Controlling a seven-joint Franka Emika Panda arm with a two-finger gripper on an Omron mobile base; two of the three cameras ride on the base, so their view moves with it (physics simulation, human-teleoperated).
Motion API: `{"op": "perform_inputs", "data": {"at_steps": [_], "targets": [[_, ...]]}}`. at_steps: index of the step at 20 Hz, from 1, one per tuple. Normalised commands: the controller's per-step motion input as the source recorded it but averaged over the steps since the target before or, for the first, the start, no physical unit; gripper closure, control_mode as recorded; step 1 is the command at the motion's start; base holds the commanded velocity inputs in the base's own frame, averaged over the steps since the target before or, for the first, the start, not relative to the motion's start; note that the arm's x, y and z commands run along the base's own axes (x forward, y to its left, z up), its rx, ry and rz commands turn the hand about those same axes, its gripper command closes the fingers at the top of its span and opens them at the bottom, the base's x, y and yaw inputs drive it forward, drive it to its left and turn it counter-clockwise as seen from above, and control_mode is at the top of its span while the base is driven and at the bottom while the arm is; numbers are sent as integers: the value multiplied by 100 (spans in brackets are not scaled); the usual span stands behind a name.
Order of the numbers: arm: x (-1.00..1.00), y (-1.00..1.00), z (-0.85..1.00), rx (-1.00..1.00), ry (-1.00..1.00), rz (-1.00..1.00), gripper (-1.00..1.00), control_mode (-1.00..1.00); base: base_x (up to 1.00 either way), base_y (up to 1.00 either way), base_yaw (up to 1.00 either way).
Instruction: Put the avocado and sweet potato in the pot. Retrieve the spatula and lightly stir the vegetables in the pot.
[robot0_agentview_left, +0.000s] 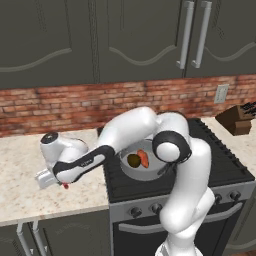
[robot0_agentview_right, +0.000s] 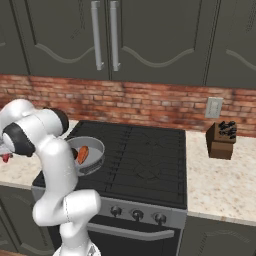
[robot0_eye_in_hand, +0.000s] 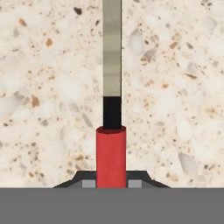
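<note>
Closest in, the hand view looks straight down on the spatula (robot0_eye_in_hand: 111, 109), whose red handle runs between the fingertips (robot0_eye_in_hand: 89, 183) of the gripper (robot0_eye_in_hand: 111, 184) and which lies over the speckled stone surface (robot0_eye_in_hand: 175, 87); the two dark tips sit tight against either side of the handle, so the gripper looks closed on it, though whether it is already lifted off the stone cannot be told. The spatula should be light and stiff, a thin tool with a smooth round handle that could twist or slip if pinched loosely. The hold low on the handle looks sensible, since it leaves the dark neck and the pale metal blade free to reach down for stirring. In the left base view the gripper hangs over the surface left of the stove (robot0_agentview_left: 220, 160), a bit of red showing beneath it. Further over, the pot (robot0_agentview_left: 131, 171) stands on the front left burner with the avocado (robot0_agentview_left: 133, 160) and the sweet potato (robot0_agentview_left: 144, 158) already inside, side by side. The arm's own elbow arches right over the pot, so the swing back may be cramped. Far right, a knife block (robot0_agentview_right: 221, 139) stands well apart.
</note>
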Motion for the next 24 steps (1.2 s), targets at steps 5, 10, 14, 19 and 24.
{"op": "perform_inputs", "data": {"at_steps": [5, 10, 14, 19, 24], "targets": [[-40, -45, 92, 4, -8, 0, 100, -100, 0, 0, 0], [-21, -59, 100, 3, 4, 0, 100, -100, 0, 0, 0], [-16, -90, 69, 0, 15, 0, 100, -100, 0, 0, 0], [-16, -100, 16, 0, 16, 4, 100, -100, 0, 0, 0], [-2, -100, 0, 0, 0, 23, 100, -100, 0, 0, 0]]}}
